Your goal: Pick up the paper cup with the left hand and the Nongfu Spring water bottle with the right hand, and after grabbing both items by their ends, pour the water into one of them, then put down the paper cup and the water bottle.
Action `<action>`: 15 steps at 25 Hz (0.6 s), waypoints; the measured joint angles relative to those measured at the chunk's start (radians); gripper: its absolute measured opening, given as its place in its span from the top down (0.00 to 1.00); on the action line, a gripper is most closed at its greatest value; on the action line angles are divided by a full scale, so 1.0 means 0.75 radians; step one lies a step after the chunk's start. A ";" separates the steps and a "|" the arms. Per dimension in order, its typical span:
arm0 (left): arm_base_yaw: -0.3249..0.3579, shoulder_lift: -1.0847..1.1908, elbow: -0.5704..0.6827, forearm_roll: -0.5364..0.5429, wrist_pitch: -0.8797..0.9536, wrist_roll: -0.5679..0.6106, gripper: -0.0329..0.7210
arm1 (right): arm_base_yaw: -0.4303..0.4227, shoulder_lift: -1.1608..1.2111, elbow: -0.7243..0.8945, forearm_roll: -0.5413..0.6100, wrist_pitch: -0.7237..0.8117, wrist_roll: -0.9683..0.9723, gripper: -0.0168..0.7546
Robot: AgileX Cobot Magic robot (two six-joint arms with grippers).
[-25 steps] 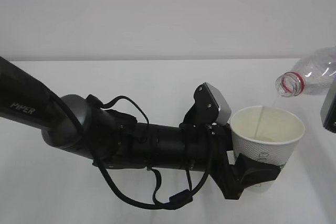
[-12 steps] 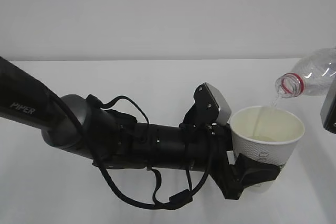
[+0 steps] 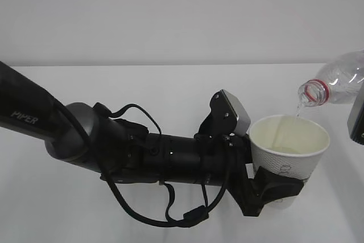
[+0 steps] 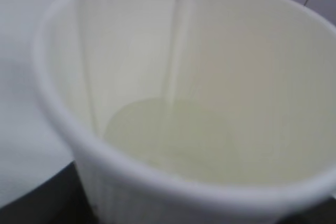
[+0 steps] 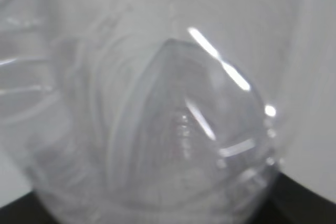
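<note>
- The paper cup (image 3: pixel 289 146) stands upright at the right of the exterior view, held off the white table (image 3: pixel 170 89), with its mouth open upward.
- The left hand (image 3: pixel 273 189) clamps the cup's lower part; its black jaws wrap it above the base, and the bottom edge of the cup shows below them.
- Grey lettering on the cup's side is partly covered by the jaws and too small to read.
- The Nongfu Spring water bottle (image 3: pixel 335 83) is tilted above and to the right of the cup, its uncapped mouth with the red neck ring pointing down-left over the cup's far rim.
- The bottle's body is cut off by the right frame edge; its label is not visible.
- The water (image 4: pixel 176 61) falls as a thin stream into the cup and collects in a shallow pale pool on the bottom.
- The right hand (image 3: pixel 356 120) shows only as a dark block at the right edge; its jaws are cut off there. The right wrist view is filled by the blurred clear bottle close to the lens, which indicates a grip on the bottle.
- The thick black arm (image 3: pixel 74 135) marked "PIPER" crosses from the left, with looped cables (image 3: pixel 165 214) and a grey-topped module (image 3: pixel 234 112).
- A plain pale wall (image 3: pixel 182 15) stands behind the table.
</note>
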 joint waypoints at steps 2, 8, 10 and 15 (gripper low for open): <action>0.000 0.000 0.000 0.000 0.000 0.000 0.28 | 0.000 0.000 0.000 0.000 0.000 -0.001 0.38; 0.000 0.000 0.000 0.000 0.005 0.000 0.28 | 0.000 0.000 0.000 0.000 0.000 -0.003 0.38; 0.000 0.000 0.000 0.000 0.005 0.000 0.28 | 0.000 0.000 0.000 0.000 0.000 -0.003 0.38; 0.000 0.000 0.000 0.000 0.007 0.000 0.28 | 0.000 0.000 0.000 -0.009 0.000 -0.003 0.38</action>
